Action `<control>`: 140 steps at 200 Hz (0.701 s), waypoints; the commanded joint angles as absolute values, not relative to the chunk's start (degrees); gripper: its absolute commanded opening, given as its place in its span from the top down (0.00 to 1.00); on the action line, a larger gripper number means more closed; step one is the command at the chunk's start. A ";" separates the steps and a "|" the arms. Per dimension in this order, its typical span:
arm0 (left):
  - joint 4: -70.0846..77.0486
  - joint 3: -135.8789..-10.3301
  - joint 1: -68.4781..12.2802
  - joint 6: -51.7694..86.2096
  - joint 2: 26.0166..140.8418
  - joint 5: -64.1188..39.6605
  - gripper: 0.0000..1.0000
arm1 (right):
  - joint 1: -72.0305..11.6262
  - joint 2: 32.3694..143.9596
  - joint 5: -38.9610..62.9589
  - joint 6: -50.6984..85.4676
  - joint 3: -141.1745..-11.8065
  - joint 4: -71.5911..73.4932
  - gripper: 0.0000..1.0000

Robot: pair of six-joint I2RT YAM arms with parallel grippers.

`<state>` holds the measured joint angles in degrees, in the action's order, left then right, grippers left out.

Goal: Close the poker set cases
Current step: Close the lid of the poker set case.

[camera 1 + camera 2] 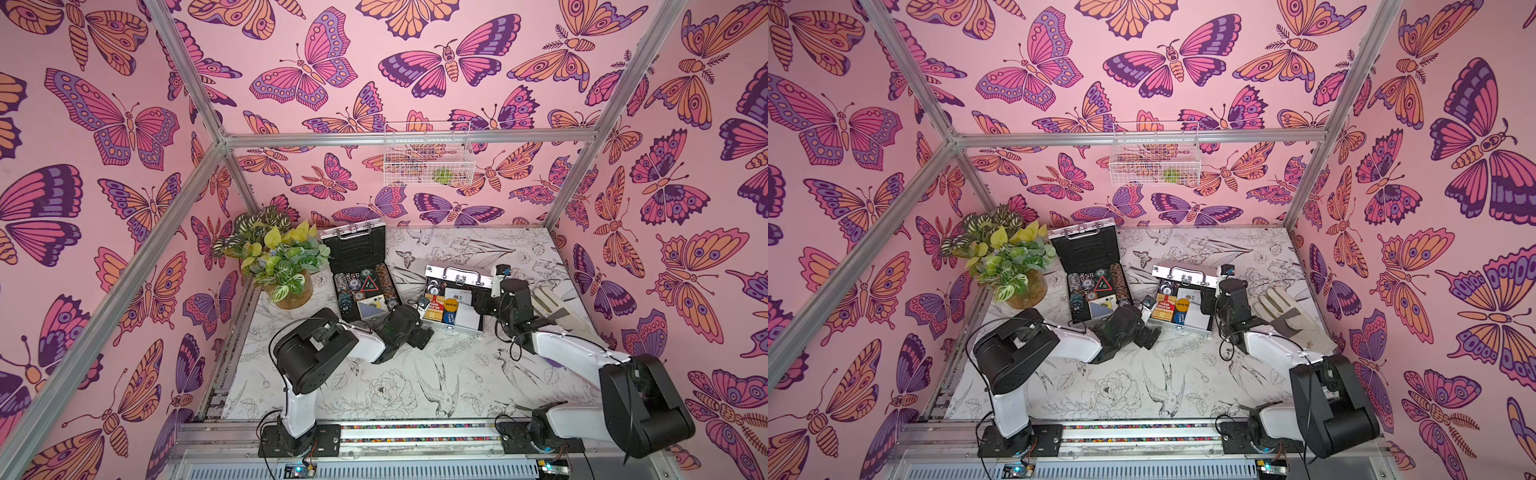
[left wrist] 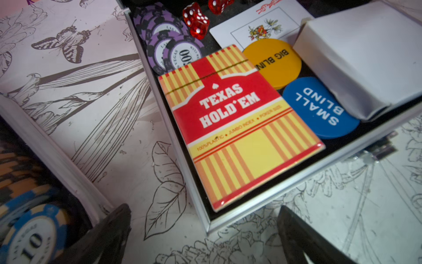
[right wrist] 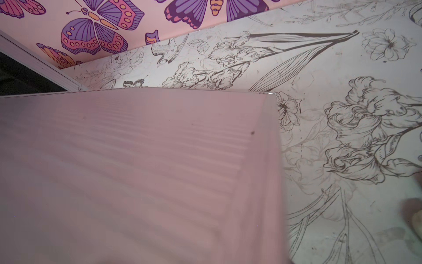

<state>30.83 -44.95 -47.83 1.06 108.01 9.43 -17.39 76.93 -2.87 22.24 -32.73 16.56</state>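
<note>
Two silver poker set cases lie on the table in both top views. The left case (image 1: 362,277) has its lid upright, with chips and cards showing in the base. The right case (image 1: 453,309) has its ribbed lid (image 1: 457,277) tilted partway over a red card box (image 2: 235,128), blind discs and dice. My left gripper (image 1: 420,312) hangs open between the cases, its fingertips (image 2: 109,233) either side of the right case's near corner (image 2: 208,225). My right gripper (image 1: 483,300) is at the lid's right end. The blurred lid (image 3: 137,171) hides its fingers.
A potted plant (image 1: 278,262) stands at the back left beside the left case. A pale work glove (image 1: 1287,311) lies to the right of the right arm. On the back wall hangs a white wire basket (image 1: 428,153). The left case's rim (image 2: 57,155) runs close to my left finger.
</note>
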 commanded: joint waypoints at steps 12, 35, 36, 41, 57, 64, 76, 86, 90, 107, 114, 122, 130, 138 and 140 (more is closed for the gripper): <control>29.27 -43.56 -46.76 0.33 105.44 11.08 0.00 | -19.41 78.28 -7.14 27.42 -30.56 18.75 0.49; 29.02 -43.03 -47.06 -0.08 103.79 11.02 0.00 | -20.44 78.91 -8.95 29.74 -28.96 20.13 0.48; 29.01 -42.96 -47.09 -0.04 103.66 11.00 0.00 | -20.46 78.96 -9.00 29.81 -28.89 20.21 0.48; 28.92 -42.85 -47.15 -0.10 103.06 11.07 0.00 | -20.68 79.14 -9.48 30.11 -28.52 20.52 0.48; 28.16 -42.58 -47.37 -0.48 100.87 11.07 0.00 | -21.34 79.92 -10.58 31.03 -27.79 21.03 0.46; 27.83 -42.48 -47.53 -0.63 99.73 11.12 0.00 | -21.67 80.29 -11.05 31.24 -27.64 21.18 0.46; 27.26 -42.42 -47.70 -0.95 97.70 11.16 0.00 | -21.99 81.00 -11.72 31.42 -27.54 21.27 0.46; 26.45 -42.71 -47.65 -1.25 96.09 11.40 0.00 | -22.19 81.58 -12.03 31.63 -27.35 21.55 0.45; 25.97 -42.95 -47.65 -1.28 95.38 11.55 0.00 | -22.15 81.77 -12.11 31.73 -27.33 21.68 0.45; 24.33 -44.31 -47.72 -2.30 92.93 12.16 0.00 | -22.15 82.39 -11.97 31.94 -27.16 22.31 0.45; 23.82 -45.04 -47.72 -2.99 92.19 12.42 0.00 | -22.15 82.53 -11.89 32.04 -27.01 22.47 0.45; 22.99 -46.23 -47.72 -3.92 91.52 12.55 0.00 | -22.19 82.67 -11.86 32.10 -26.82 22.71 0.45; 22.21 -47.74 -47.68 -5.03 91.29 12.88 0.00 | -22.24 82.70 -11.85 32.16 -26.65 22.75 0.44; 21.29 -49.49 -47.64 -6.01 91.31 13.16 0.00 | -22.24 82.71 -11.78 32.27 -26.47 22.73 0.44; 21.10 -49.99 -47.64 -6.27 91.47 13.22 0.00 | -22.24 82.71 -11.78 32.26 -26.39 22.71 0.44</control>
<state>24.71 -45.69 -47.79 -2.42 92.33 11.60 -21.85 82.28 -10.48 30.50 -26.79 20.43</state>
